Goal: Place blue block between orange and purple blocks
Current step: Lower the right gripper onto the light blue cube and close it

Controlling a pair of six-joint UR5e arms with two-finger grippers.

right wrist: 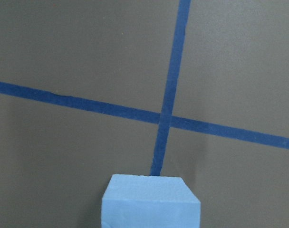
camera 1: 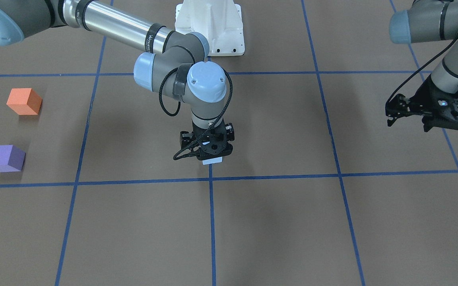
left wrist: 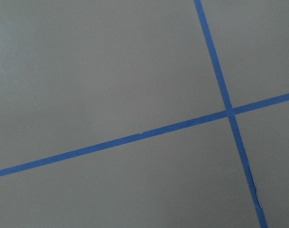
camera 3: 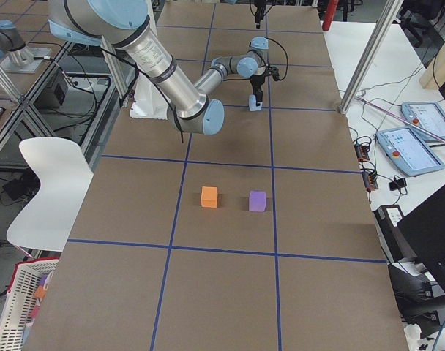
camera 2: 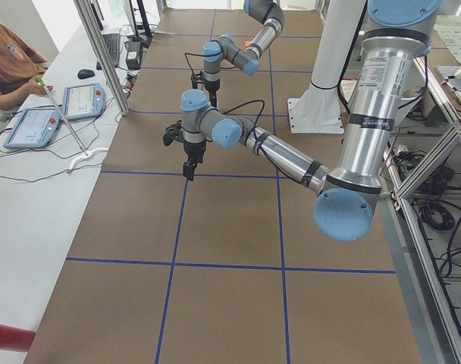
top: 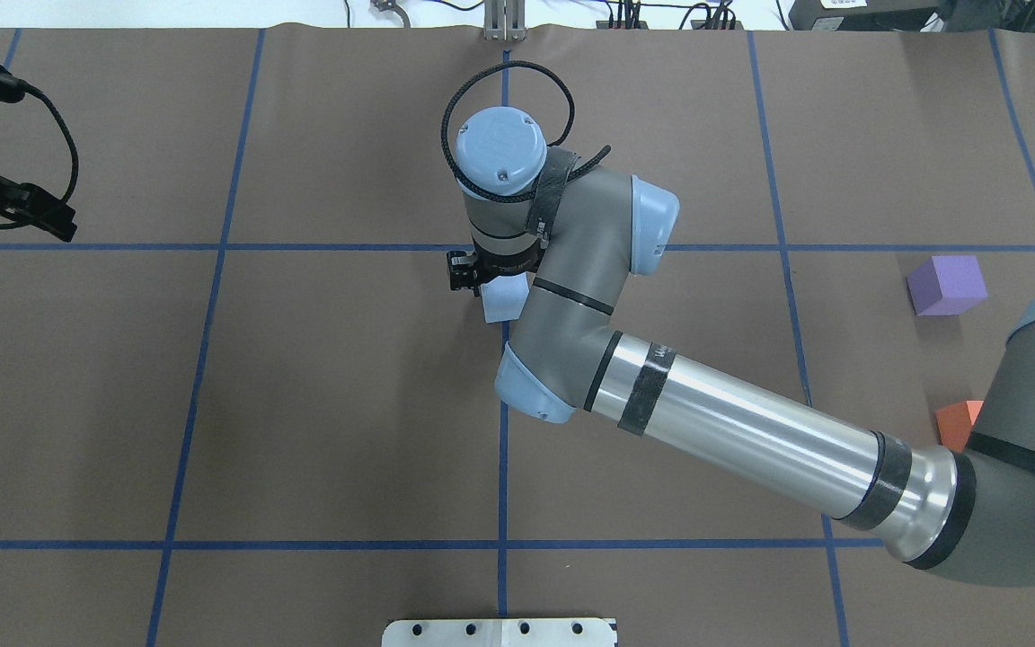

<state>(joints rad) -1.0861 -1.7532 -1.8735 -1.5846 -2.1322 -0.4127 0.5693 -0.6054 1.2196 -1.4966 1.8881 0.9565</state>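
Mid-table, right hand (camera 1: 212,158) open over one blue block (right wrist: 150,202); one orange (camera 1: 24,101), one purple block (camera 1: 5,158).

Your table (camera 1: 276,222) is flat brown, ruled into a grid by blue tape (camera 1: 212,222); the blue block (right wrist: 150,202) is a pale sky blue, plain on every face you can see; the orange block (camera 1: 24,101) is a coral orange, deeper on its shaded side; the purple block (camera 1: 5,158) is a soft lavender, likewise darker in shade; the right arm (camera 1: 113,26) and left arm (camera 1: 451,67) show you silver tubes, grey joints, light blue caps and black bands; the right gripper (camera 1: 212,155) and left gripper (camera 1: 389,115) are black; the cable (top: 508,63) is black too; the base (camera 1: 210,28) is white.
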